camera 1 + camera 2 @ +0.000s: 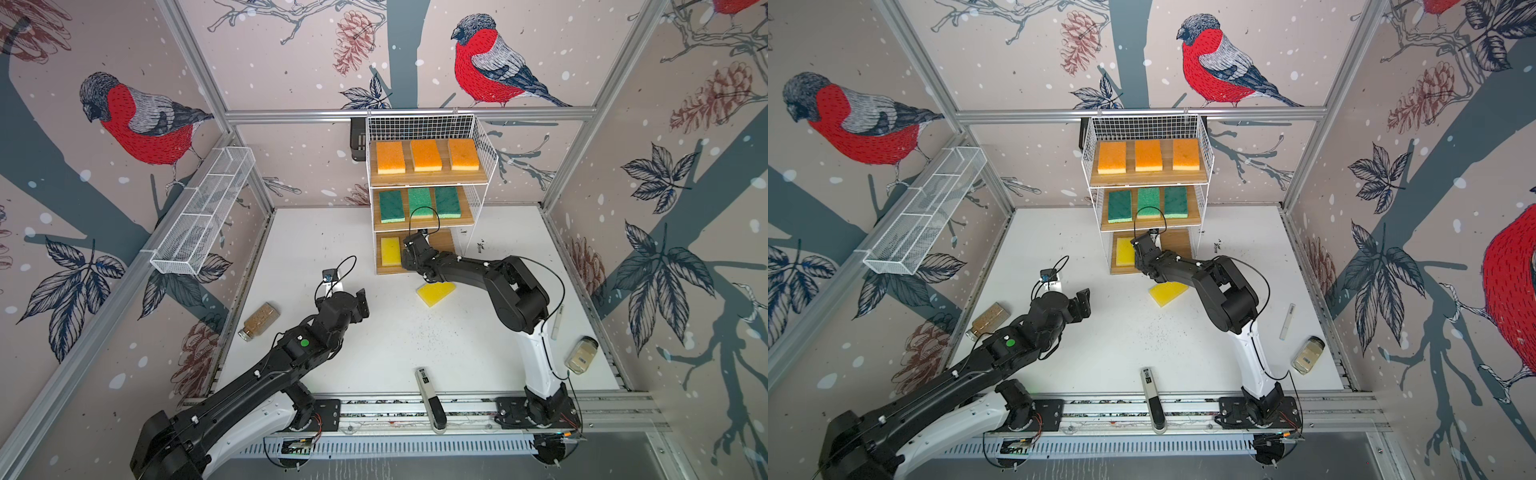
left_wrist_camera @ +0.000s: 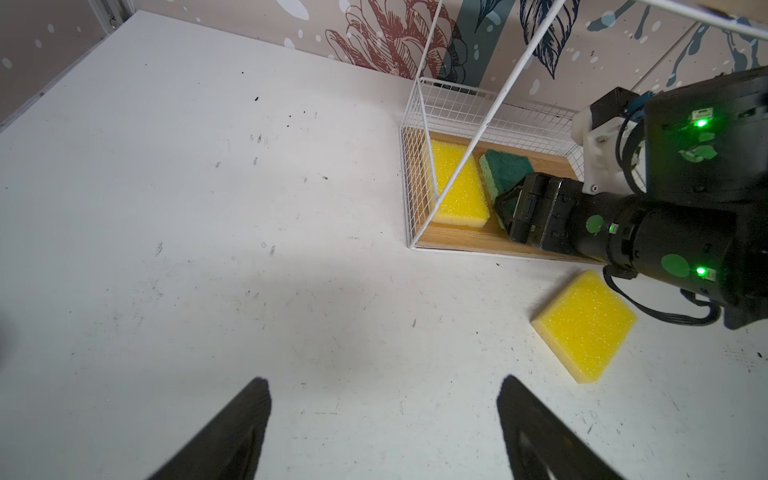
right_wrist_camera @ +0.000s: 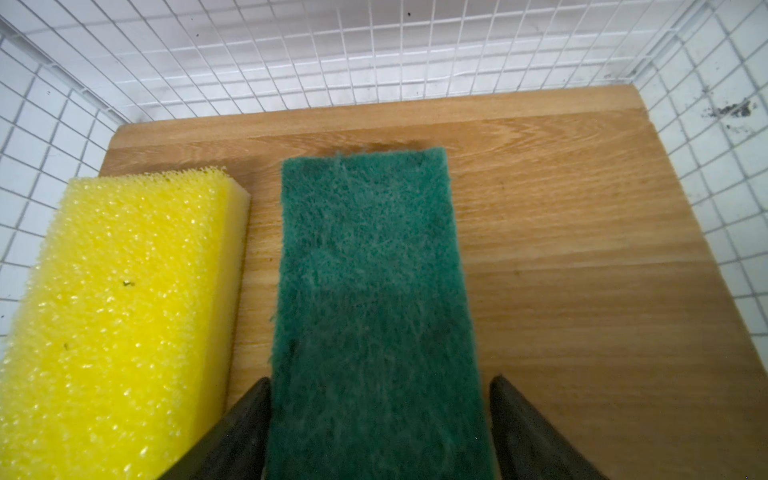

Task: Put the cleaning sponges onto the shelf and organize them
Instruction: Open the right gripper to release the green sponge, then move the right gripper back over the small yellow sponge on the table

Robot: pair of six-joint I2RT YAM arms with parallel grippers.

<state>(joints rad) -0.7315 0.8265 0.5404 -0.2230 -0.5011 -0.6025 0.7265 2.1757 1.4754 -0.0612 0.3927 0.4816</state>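
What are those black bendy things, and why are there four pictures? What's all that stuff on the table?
Those are two robot arms, each ending in a two-finger pincher called a gripper. Two pictures look down from above, side by side like two eyes. The other two come from cameras on the arms' wrists, so you see the fingers close up. On the shelf, three orange sponges lie on the top board and three green sponges on the middle one. On the bottom board a yellow sponge lies beside a fourth green sponge, which sits between the fingers of the right gripper; I cannot tell whether they squeeze it. The left gripper is open and empty. A second yellow sponge lies on the white table, with a brown jar, a pale jar and a white-and-black gadget.
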